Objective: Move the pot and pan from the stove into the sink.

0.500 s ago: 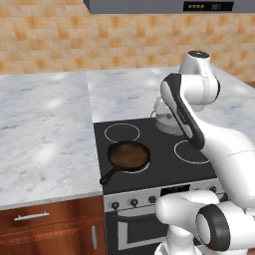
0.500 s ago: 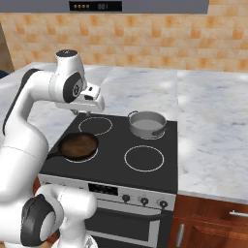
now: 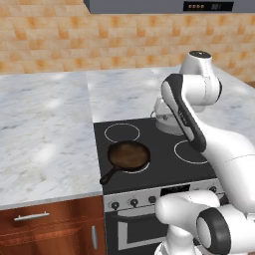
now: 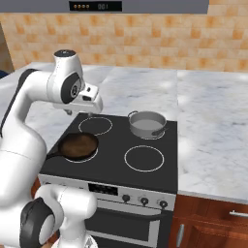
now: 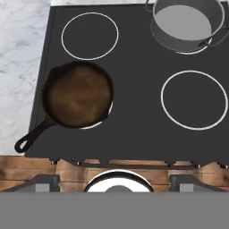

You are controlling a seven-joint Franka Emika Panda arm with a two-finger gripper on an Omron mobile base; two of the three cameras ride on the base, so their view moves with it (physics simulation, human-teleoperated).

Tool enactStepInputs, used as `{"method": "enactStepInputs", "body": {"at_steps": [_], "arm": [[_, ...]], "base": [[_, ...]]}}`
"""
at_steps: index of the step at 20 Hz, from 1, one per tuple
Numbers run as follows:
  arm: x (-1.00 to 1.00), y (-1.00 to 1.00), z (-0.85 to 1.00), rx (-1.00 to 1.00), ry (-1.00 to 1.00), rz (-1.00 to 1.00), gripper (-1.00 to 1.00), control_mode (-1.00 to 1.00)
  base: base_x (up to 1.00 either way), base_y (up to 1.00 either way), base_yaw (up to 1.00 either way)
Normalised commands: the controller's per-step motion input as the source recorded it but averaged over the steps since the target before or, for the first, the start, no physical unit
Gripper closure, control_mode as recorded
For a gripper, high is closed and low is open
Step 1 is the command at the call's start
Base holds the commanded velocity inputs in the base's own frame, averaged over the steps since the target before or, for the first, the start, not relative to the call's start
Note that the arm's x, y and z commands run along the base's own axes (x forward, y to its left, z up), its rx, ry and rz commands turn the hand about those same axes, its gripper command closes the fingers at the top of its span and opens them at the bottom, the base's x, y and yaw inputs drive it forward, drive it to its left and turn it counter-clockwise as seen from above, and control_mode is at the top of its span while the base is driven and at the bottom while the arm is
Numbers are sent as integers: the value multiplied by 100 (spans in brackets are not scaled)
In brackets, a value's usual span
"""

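Observation:
The dark pan (image 3: 129, 154) (image 4: 77, 145) (image 5: 78, 94) sits on the front left burner of the stove (image 3: 159, 169) (image 4: 116, 145) (image 5: 134, 112), its long handle pointing toward the front left corner. The silver pot (image 4: 147, 123) (image 5: 185, 22) stands on the back right burner; in the left base view the arm partly hides the pot (image 3: 165, 124). My gripper (image 4: 81, 111) (image 5: 114, 181) hangs high over the stove's left half, pointing down, open and empty, well above the pan. The sink is out of view.
White marble counter (image 3: 45, 134) runs left of the stove, and more counter (image 4: 213, 126) lies to its right. A range hood (image 4: 135, 6) hangs overhead against the orange tiled wall. Knobs (image 4: 145, 199) line the stove front, with wooden cabinets (image 3: 50, 229) below the counter.
The hand has drawn back slightly toward my base. Pot and pan have not moved.

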Motion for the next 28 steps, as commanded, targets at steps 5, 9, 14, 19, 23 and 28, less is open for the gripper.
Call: {"method": "enactStepInputs", "body": {"at_steps": [5, 9, 14, 19, 23, 28], "arm": [[-67, 27, 0, 0, -16, 1, -100, -100], [-73, 40, 0, 0, -21, 1, -100, -100], [-69, 49, 0, 0, -20, 0, -100, -100], [-38, 59, -2, 0, -15, 0, -100, -100], [-3, 61, 0, 0, -7, -2, -100, -100], [1, 34, -1, 1, -1, -1, -100, -100]], "base": [[0, 0, 0], [0, 0, 0], [0, 0, 0], [0, 0, 0], [0, 0, 0], [0, 0, 0]]}}
